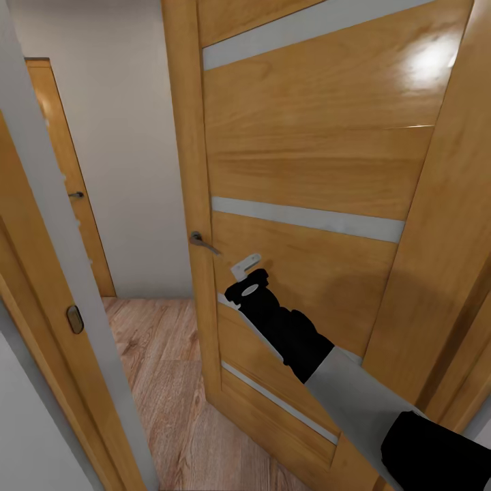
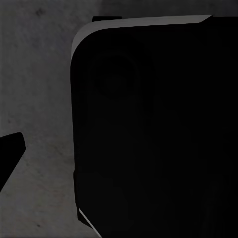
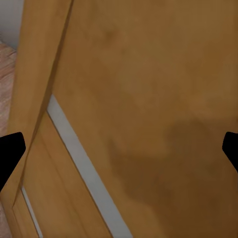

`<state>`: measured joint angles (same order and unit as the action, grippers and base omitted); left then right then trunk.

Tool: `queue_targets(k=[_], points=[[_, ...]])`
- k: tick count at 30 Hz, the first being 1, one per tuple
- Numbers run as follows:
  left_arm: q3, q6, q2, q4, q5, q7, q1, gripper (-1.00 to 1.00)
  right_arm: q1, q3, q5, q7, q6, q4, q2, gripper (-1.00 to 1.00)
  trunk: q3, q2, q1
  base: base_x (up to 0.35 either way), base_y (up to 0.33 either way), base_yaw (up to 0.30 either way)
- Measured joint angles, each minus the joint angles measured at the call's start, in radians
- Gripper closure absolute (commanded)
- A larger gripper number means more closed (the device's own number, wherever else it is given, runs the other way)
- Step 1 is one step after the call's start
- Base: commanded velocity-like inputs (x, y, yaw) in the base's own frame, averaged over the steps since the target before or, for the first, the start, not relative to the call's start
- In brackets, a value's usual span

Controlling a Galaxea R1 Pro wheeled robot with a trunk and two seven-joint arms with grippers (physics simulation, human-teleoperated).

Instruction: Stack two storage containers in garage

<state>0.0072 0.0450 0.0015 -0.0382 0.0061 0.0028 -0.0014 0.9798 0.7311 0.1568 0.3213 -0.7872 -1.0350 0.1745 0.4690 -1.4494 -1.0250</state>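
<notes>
Orange-brown wood takes up most of what I see: a door (image 1: 307,177) with pale horizontal strips stands ajar right in front of me, its metal handle (image 1: 202,241) on the edge nearest the gap. My right arm (image 1: 320,354) reaches up toward that door, black at the wrist and grey further back, and my right end effector (image 3: 119,146) is close against the door panel just beside the handle; in the right wrist view its two fingertips (image 3: 10,148) sit at opposite edges of the picture, spread wide with nothing between them but the door's wood and one pale strip. Past the door's handle edge lies light wood-plank floor (image 1: 164,368), a white wall, and a second wooden door (image 1: 65,170) further back. My left wrist view is dark: a black rounded housing (image 2: 158,134) over a grey speckled floor (image 2: 34,99), one fingertip (image 2: 10,148) showing, so I cannot tell how the left end effector stands. The two storage containers are nowhere among these things.
</notes>
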Motion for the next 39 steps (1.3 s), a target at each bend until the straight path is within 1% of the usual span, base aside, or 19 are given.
queue_targets(k=[12, 20, 21, 22, 26, 39], points=[[0.0, 0.0, 0.0, 0.0, 0.001, 0.0, 0.0, -1.0, 0.0, 0.001, 0.002, -0.002, 0.011, 0.003, 0.0, -1.0, 0.0, 0.0, 0.0, 0.008, 0.0, 0.0], [-0.001, 0.0, 0.0, 0.0, 0.001, -0.001, 0.0, -1.0, 0.0, 0.001, 0.002, -0.003, 0.012, 0.003, 0.0, -1.0, 0.0, 0.0, 0.001, 0.245, 0.0, 0.0], [0.0, 0.0, 0.0, 0.0, 0.001, -0.001, 0.0, -1.0, -0.001, 0.001, 0.005, -0.005, 0.013, 0.003, 0.0, -1.0, 0.0, 0.0, 0.001, 0.31, 0.0, 0.0], [0.0, 0.0, 0.0, 0.0, 0.001, -0.001, 0.0, -1.0, -0.001, 0.002, 0.026, -0.006, 0.018, 0.003, 0.0, -1.0, 0.0, 0.0, 0.001, 0.305, 0.0, 0.0], [0.0, 0.0, 0.0, 0.0, 0.001, -0.001, 0.0, -1.0, -0.001, 0.002, 0.019, -0.002, 0.018, 0.003, 0.0, -1.0, 0.0, 0.0, 0.0, 0.241, 0.0, 0.0], [0.0, 0.0, 0.0, 0.0, 0.0, -0.001, 0.0, -1.0, 0.0, 0.005, 0.015, 0.001, 0.019, 0.002, 0.0, -1.0, 0.0, 0.0, 0.0, 0.03, 0.0, 0.0]])
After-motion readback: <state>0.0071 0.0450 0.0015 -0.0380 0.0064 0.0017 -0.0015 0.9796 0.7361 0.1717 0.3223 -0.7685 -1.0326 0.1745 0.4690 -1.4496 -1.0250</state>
